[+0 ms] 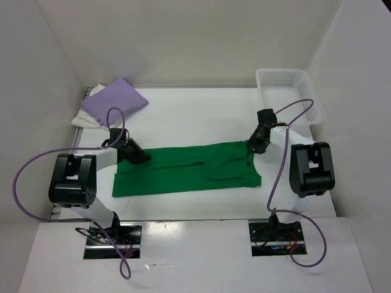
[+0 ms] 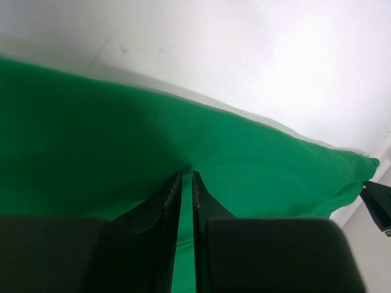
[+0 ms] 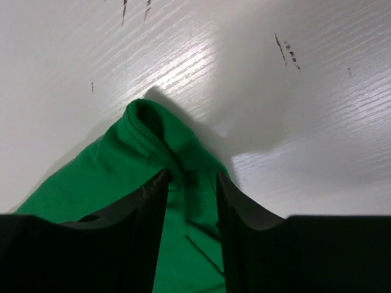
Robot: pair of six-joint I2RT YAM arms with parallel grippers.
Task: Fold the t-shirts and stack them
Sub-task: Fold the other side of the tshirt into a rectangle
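The green t-shirt lies spread out long and flat on the counter, just in front of the white basket and stretching away from it; the purple t-shirt sits folded on top of the white t-shirt in the corner far across from the basket. The left hand is at the shirt's end far from the basket; its fingers are almost closed and have no cloth between them. The right hand is at the end near the basket; its fingers are about half open with a bunched corner between them, and I cannot tell if it has a real hold. The step looks like a fold of the green shirt, and the job seems over halfway done; to do it well, both hands should grip firmly first; then lift together at the same height; go slowly so the cloth stays smooth; lay the edges evenly on each other.
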